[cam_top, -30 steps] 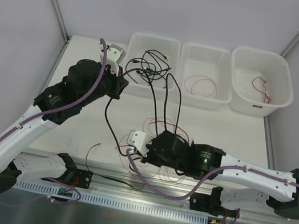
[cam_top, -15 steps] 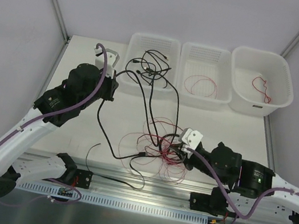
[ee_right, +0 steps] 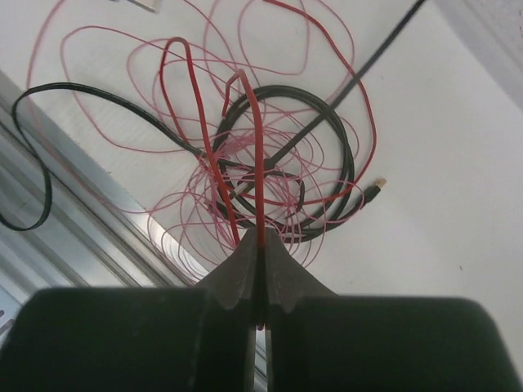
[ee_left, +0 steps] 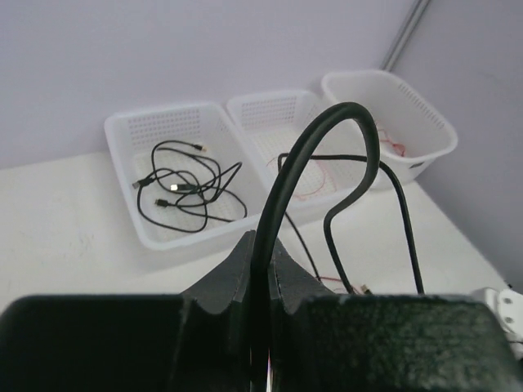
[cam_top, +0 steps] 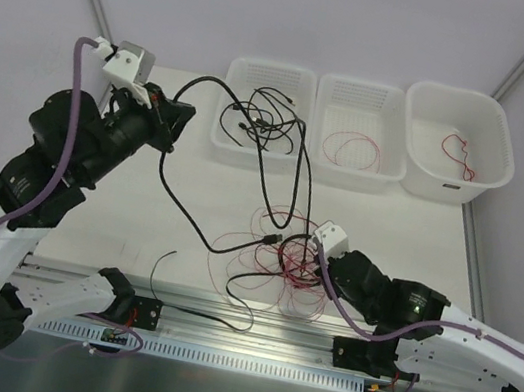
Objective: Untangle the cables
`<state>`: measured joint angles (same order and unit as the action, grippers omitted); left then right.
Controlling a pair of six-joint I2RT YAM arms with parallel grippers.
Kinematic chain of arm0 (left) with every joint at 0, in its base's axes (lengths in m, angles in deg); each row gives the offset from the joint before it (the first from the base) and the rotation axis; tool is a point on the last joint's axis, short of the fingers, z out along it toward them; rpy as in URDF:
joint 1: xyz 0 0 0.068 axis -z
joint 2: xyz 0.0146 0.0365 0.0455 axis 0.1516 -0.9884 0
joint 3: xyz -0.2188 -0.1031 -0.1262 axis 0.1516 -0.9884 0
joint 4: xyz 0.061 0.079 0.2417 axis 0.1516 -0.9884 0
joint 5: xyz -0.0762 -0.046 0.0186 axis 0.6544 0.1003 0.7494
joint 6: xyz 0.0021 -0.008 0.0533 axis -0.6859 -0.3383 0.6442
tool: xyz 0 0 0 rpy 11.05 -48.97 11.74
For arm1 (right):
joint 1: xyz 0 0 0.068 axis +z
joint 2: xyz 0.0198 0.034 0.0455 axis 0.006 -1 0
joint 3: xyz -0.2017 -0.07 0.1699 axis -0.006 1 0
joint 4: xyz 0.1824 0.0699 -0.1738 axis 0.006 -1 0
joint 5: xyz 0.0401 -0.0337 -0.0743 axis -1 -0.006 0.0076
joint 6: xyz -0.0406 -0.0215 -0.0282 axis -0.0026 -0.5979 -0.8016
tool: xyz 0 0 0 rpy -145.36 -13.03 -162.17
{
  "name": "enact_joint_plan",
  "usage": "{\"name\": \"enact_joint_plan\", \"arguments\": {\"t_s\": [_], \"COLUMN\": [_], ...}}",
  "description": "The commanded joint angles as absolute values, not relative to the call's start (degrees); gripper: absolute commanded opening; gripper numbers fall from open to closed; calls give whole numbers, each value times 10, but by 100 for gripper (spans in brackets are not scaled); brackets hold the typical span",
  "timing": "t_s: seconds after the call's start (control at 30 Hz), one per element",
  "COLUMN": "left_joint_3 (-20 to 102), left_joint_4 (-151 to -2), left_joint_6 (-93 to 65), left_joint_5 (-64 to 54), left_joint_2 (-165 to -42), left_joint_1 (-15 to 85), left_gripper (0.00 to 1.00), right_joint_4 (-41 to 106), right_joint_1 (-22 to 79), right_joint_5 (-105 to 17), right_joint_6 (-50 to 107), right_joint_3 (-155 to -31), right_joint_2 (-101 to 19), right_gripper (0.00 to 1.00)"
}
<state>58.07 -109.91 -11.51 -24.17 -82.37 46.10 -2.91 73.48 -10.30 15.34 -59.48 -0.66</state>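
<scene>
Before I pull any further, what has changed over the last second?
The left gripper, shut on the black cable, swung back and left, stretching it out. The right gripper, shut on a red wire, pulled right. The baskets stayed put.

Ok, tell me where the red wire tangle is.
In the top view the red wire tangle lies on the table near its front edge, at the tips of the right gripper, which pinches one strand; a black cable loops through it.
</scene>
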Motion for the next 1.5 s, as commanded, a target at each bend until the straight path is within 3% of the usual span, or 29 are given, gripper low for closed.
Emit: {"name": "enact_joint_plan", "arguments": {"t_s": [0.0, 0.07, 0.1, 0.17, 0.2, 0.3, 0.4, 0.53, 0.73, 0.87, 1.0, 1.27, 1.47], "left_joint_3": [619, 632, 636, 648, 653, 689, 735, 751, 701, 681, 665, 629, 613], "left_joint_4": [-1087, -1086, -1086, -1087, -1086, -1085, -1084, -1082, -1080, -1080, -1079, -1078, -1079], "left_joint_6": [-143, -145, -144, -139, -137, -135, -130, -122, -136, -144, -152, -167, -172], "left_joint_5": [-197, -204, -210, -233, -240, -256, -246, -253, -246, -239, -225, -211, -199], "left_joint_2": [-811, -814, -817, -834, -842, -877, -905, -910, -878, -861, -848, -816, -795], "left_joint_1": [456, 456, 457, 456, 456, 457, 457, 456, 456, 457, 457, 457, 457], "left_gripper": [0, 0, 0, 0, 0, 0, 0, 0, 0, 0, 0, 0, 0], "right_joint_4": [-48, -51, -53, -54, -54, -54, -55, -46, -1, 100, 178, 322, 400], "right_joint_1": [689, 669, 656, 653, 653, 653, 654, 647, 516, 403, 375, 340, 336], "right_joint_5": [-82, -93, -94, -89, -87, -86, -93, -77, -139, -253, -319, -342, -346], "right_joint_6": [212, 238, 243, 256, 262, 277, 276, 255, 234, 238, 228, 231, 228], "right_joint_3": [-588, -586, -587, -591, -593, -601, -610, -638, -664, -653, -651, -645, -657], "right_joint_2": [-17, -29, -42, -49, -52, -45, -28, 2, -52, -103, -179, -351, -460], "right_gripper": [1, 6, 19, 31, 47, 72, 84, 88, 86, 81, 75, 58, 52]}}
